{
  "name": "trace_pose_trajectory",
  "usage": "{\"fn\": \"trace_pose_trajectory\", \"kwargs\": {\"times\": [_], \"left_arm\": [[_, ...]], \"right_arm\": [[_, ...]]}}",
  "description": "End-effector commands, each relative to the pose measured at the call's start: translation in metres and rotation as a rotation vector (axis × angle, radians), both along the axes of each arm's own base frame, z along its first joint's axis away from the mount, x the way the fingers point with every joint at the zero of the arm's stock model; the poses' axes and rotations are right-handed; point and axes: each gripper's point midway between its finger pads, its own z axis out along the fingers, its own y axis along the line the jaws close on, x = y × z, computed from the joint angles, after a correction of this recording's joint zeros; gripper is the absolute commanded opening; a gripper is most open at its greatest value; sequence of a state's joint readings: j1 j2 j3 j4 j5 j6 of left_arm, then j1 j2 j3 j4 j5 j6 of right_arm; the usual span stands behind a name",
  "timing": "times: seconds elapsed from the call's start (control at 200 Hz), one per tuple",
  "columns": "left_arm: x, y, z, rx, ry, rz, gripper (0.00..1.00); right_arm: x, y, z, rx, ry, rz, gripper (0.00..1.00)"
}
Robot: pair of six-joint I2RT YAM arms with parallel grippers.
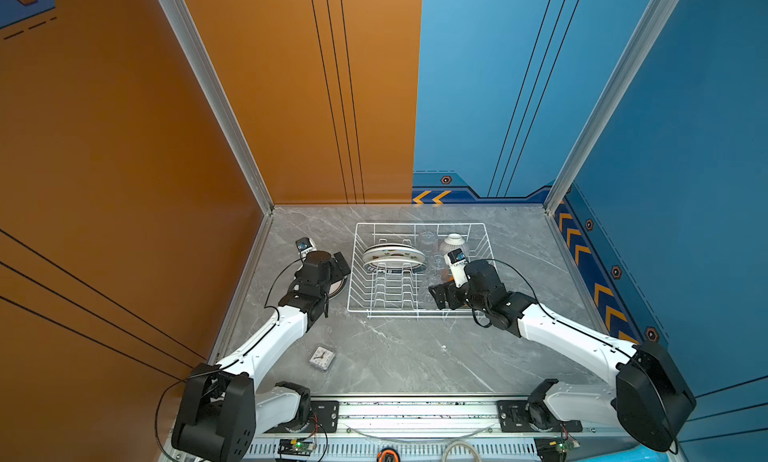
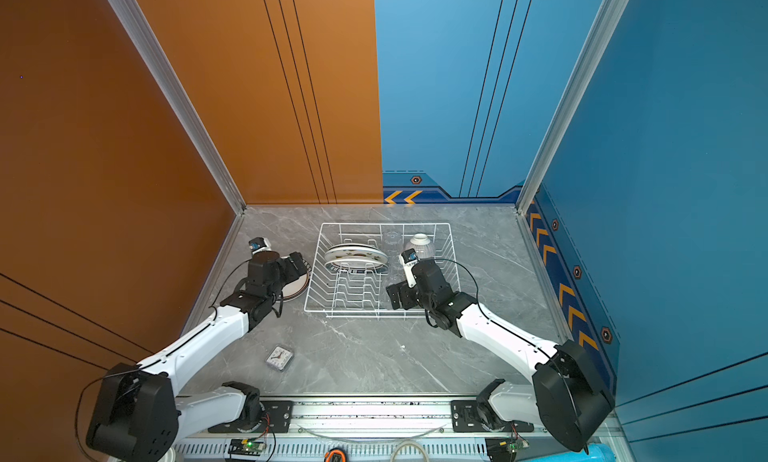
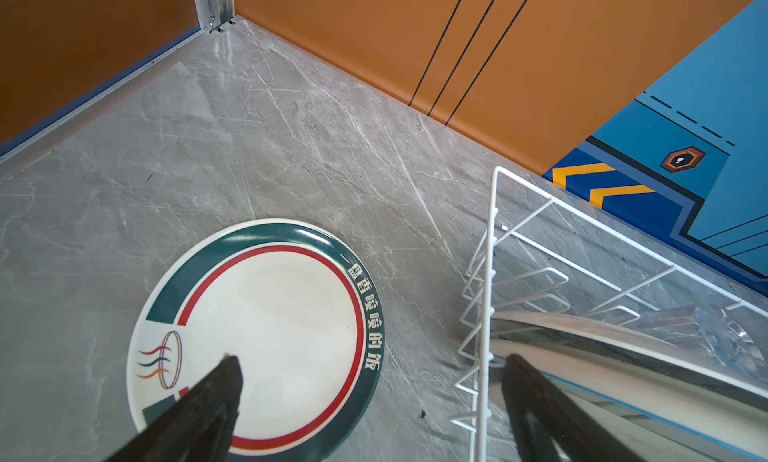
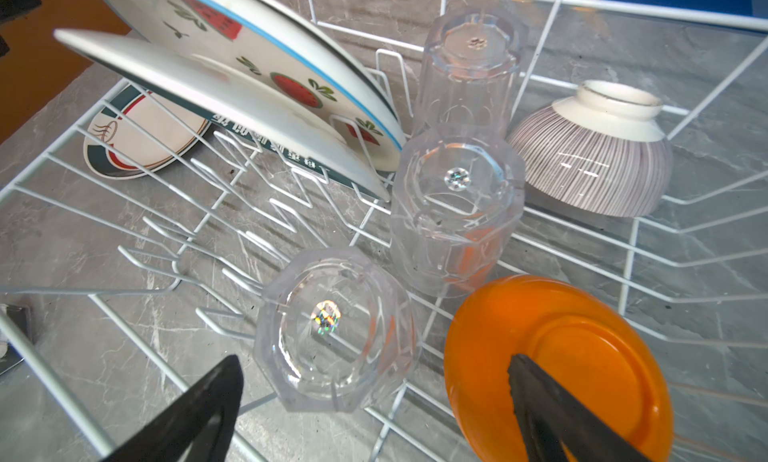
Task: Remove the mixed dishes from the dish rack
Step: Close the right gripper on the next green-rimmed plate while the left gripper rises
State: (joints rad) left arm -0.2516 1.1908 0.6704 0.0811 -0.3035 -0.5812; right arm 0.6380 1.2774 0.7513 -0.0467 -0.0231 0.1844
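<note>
Right gripper open, empty, over the white wire dish rack, spanning the nearest clear faceted glass tumbler; one finger sits over the glossy orange bowl. Risk: descending, that finger strikes the bowl, or slick glass tips into the second tumbler. Beyond, three leaning patterned white plates may slide if jolted. Left gripper open above a green-rimmed white plate on the grey counter.
</note>
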Motion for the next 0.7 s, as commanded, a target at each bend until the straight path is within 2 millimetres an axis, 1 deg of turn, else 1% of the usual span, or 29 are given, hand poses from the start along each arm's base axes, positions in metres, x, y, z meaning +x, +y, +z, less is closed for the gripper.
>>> {"fn": "trace_pose_trajectory", "kwargs": {"times": [0.0, 0.075, 0.275, 0.455, 0.516, 0.636, 0.696], "left_arm": [[-0.006, -0.009, 0.002, -0.031, -0.002, -0.039, 0.98], [-0.008, -0.011, 0.004, -0.025, -0.007, -0.054, 0.98], [-0.009, -0.021, 0.014, -0.015, -0.03, -0.1, 0.98], [-0.008, -0.031, 0.019, -0.003, -0.034, -0.16, 0.98], [-0.009, -0.034, 0.02, 0.003, -0.034, -0.178, 0.98], [-0.011, -0.034, 0.018, 0.011, -0.029, -0.18, 0.98], [-0.011, -0.033, 0.015, 0.013, -0.023, -0.179, 0.98]], "right_arm": [[0.0, 0.012, 0.012, -0.004, -0.021, 0.052, 0.97], [0.004, 0.018, 0.017, -0.005, -0.036, 0.068, 0.95], [0.023, 0.031, 0.033, -0.035, -0.09, 0.101, 0.84], [0.033, 0.053, 0.037, -0.081, -0.082, 0.187, 0.76], [0.036, 0.059, 0.039, -0.089, -0.084, 0.206, 0.72], [0.04, 0.069, 0.04, -0.089, -0.089, 0.242, 0.67], [0.042, 0.073, 0.04, -0.092, -0.093, 0.256, 0.62]]}}
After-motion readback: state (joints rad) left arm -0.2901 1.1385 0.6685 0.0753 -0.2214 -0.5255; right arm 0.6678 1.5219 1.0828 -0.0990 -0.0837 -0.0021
